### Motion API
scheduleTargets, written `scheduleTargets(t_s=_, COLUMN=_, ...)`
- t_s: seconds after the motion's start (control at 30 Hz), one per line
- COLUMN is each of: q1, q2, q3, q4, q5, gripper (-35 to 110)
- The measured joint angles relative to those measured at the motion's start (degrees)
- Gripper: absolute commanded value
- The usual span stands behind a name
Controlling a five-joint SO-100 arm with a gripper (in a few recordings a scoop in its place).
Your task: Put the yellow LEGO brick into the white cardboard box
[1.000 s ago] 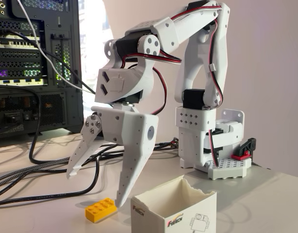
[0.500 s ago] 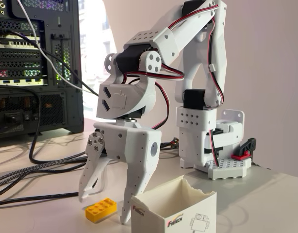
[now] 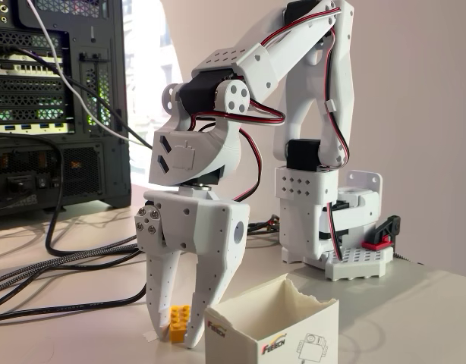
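Small orange-yellow plastic LEGO brick (image 3: 179, 321) with round studs on top, low in the fixed view at about seven o'clock from picture centre, resting on the pale table (image 3: 415, 311). Pinched between the two white plastic fingers (image 3: 158, 296) of the robot gripper (image 3: 174, 332), one finger on each side, tips down at the tabletop. Just beside it at three o'clock, the small white cardboard box (image 3: 275, 322) with a ragged torn rim, a red-black logo and a robot line drawing on its front, open at the top; the right finger close against the box's left corner, touching or not cannot be told. Above the gripper, at twelve o'clock, the white jointed robot arm (image 3: 294, 53) with red and black wires, folding back to its base (image 3: 316, 220) at two o'clock. Left, at nine to ten o'clock, dark braided cables (image 3: 58, 265) across the table and a black computer tower (image 3: 58, 98) behind.
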Motion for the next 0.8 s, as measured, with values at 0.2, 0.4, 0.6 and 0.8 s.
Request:
scheduleTargets(t_s=0.2, q1=0.6, q2=0.0, q3=0.0, q4=0.5, q5=-2.1, gripper=14)
scheduleTargets(t_s=0.4, q1=0.4, q2=0.7, q3=0.0, q4=2.1, q5=-6.7, gripper=28)
scheduleTargets(t_s=0.6, q1=-2.3, q2=4.1, q3=0.1, q4=5.3, q5=-12.4, gripper=31)
scheduleTargets(t_s=0.8, q1=-4.8, q2=9.8, q3=1.8, q4=8.0, q5=-17.5, gripper=32)
